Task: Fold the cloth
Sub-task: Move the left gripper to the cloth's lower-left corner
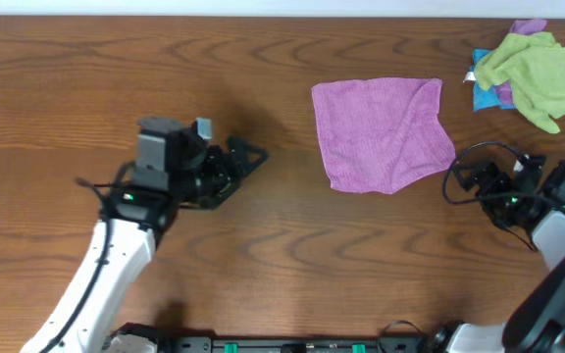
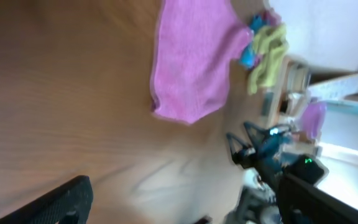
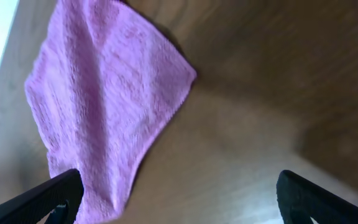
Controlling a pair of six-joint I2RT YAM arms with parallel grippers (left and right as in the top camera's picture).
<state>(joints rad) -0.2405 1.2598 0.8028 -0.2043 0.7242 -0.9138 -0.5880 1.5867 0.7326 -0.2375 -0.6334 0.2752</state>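
Note:
The lilac cloth (image 1: 381,132) lies spread flat, slightly rumpled, on the wooden table (image 1: 116,78), right of centre. It also shows in the left wrist view (image 2: 191,62) and the right wrist view (image 3: 104,106). My left gripper (image 1: 248,162) is open and empty, well to the left of the cloth. My right gripper (image 1: 464,176) is open and empty, just off the cloth's near right corner; its fingertips (image 3: 179,199) straddle bare wood beside the cloth's edge.
A heap of cloths lies at the table's far right corner: a yellow-green one (image 1: 538,74) on top of a blue one (image 1: 484,93) and a purple one. The heap also shows in the left wrist view (image 2: 266,56).

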